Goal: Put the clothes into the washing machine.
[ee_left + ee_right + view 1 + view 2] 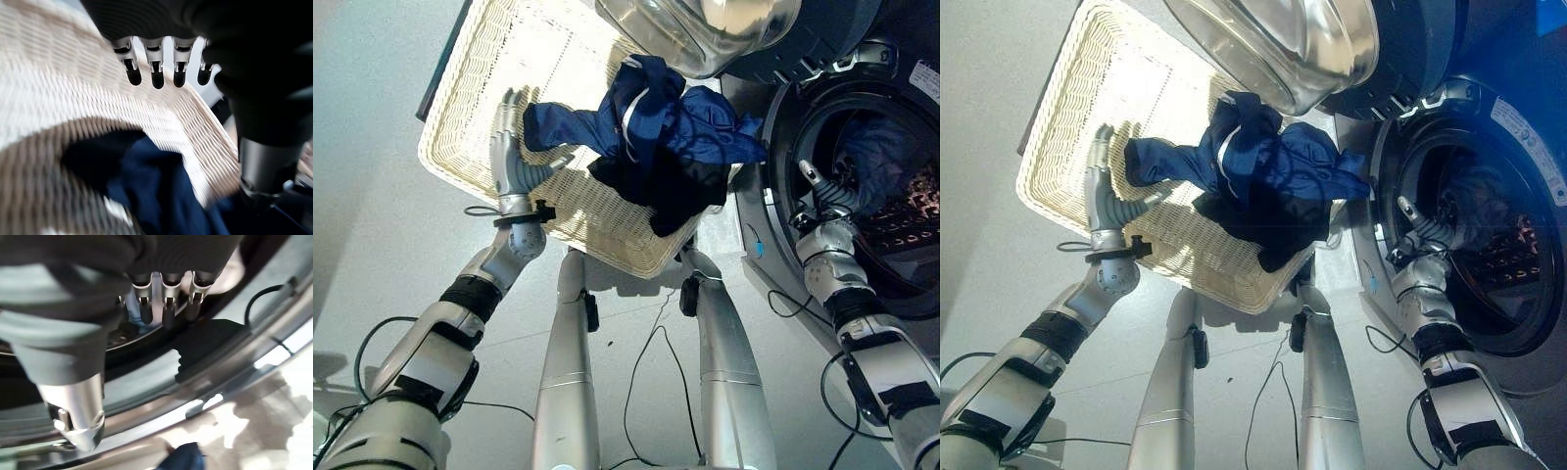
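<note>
1. Left hand (512,157) is sitting inside the wicker basket (460,147), fingers straight and spread, thumb out to the side pointing at the clothes. Grasping nothing. Fingertips are well above the basket's woven floor.
2. Left wrist view: fingers (155,73) are hanging straight in a row over the basket weave, nothing between them and the thumb. Dark blue cloth is lying just past them.
3. Clothes pile (666,137) (dark blue garments with a black piece underneath) is sitting at the basket's right end, partly draping over the rim nearest the washing machine (901,284). A blue sleeve is reaching toward the left hand, ending near the thumb, not gripped.
4. Right hand (1417,238) is sitting at the drum opening's lower left rim, fingers loosely extended into the mouth, not clenched. Holding nothing that I can see.
5. Right wrist view: fingers (167,308) are pointing straight past the door seal and metal ring, nothing in them. A scrap of blue cloth is showing at the frame edge below the ring.
6. Eye views are showing what the wrist views aren't: more blue cloth (881,157) already lying inside the drum, and the machine door (1283,49) swung open above the basket.
</note>
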